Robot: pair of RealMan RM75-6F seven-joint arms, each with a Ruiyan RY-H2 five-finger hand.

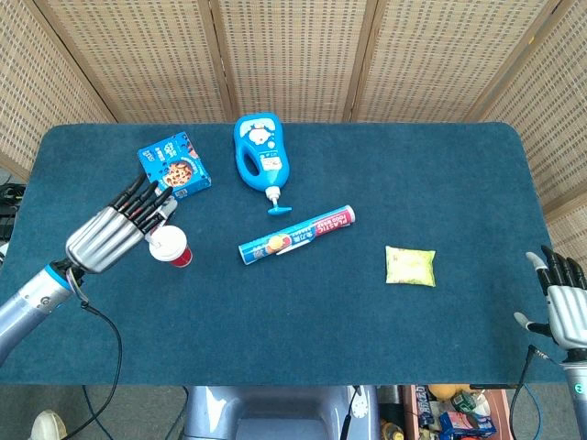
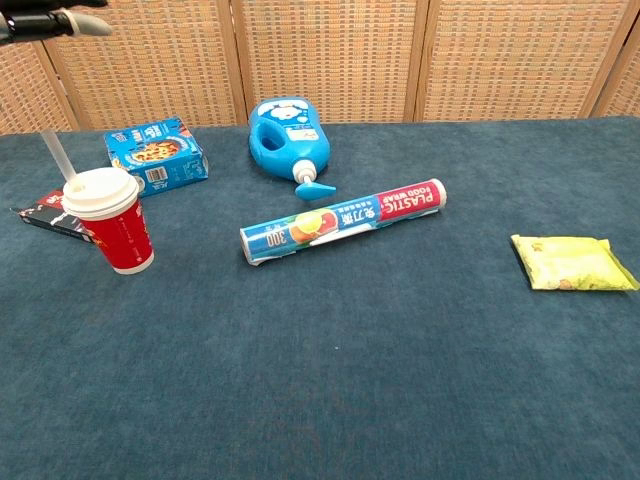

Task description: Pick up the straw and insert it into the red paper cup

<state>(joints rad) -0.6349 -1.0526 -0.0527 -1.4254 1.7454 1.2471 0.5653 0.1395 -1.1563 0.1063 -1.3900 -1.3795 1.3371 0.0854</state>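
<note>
Right hand [image 1: 561,302] idles off the tabletop's near right corner, fingers apart, holding nothing. Left hand [image 1: 108,231] hovers near the left edge, fingers spread and empty, just beside the red paper cup [image 2: 112,221]. The cup stands upright: waxy paper wall, white domed plastic lid. The straw [image 2: 53,155], thin, pale and rigid, rises tilted from the lid. Judgement: insertion looks complete; only withdrawal of the left hand remains. Tabletop [image 1: 367,312] is dark blue napped cloth. Farther back: glossy cylindrical wrap roll [image 1: 297,235], yellow crinkled packet [image 1: 410,266], blue cardboard box [image 1: 173,166], moulded blue bottle [image 1: 260,157].
</note>
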